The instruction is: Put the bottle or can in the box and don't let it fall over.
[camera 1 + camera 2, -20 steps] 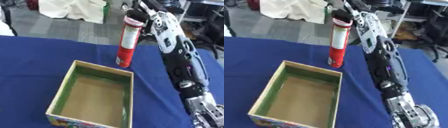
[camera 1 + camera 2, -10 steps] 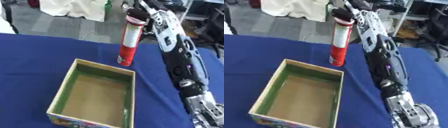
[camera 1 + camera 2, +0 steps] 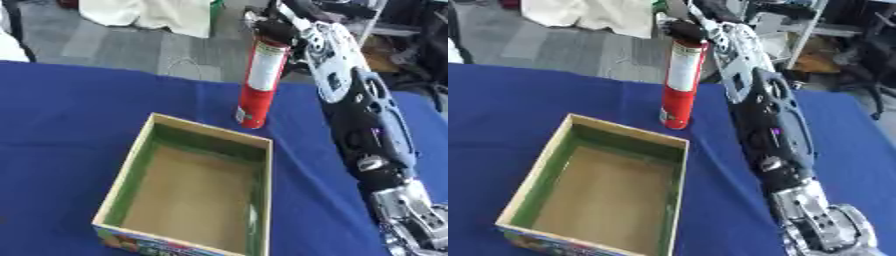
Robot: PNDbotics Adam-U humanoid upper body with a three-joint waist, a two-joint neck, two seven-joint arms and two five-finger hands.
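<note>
While the open cardboard box (image 3: 188, 192) with green inner walls is sitting nearest on the blue-covered bench (image 3: 61, 125), the tall red can (image 3: 261, 85) with a white label is standing just behind the box's far right corner, leaning slightly with its base at the cloth. Beyond it, the right arm (image 3: 367, 120) is stretching from the lower right up to the can's top, where the right hand (image 3: 278, 22) is showing its fingers curling round the dark cap, so the can is hanging directly beneath them.
</note>
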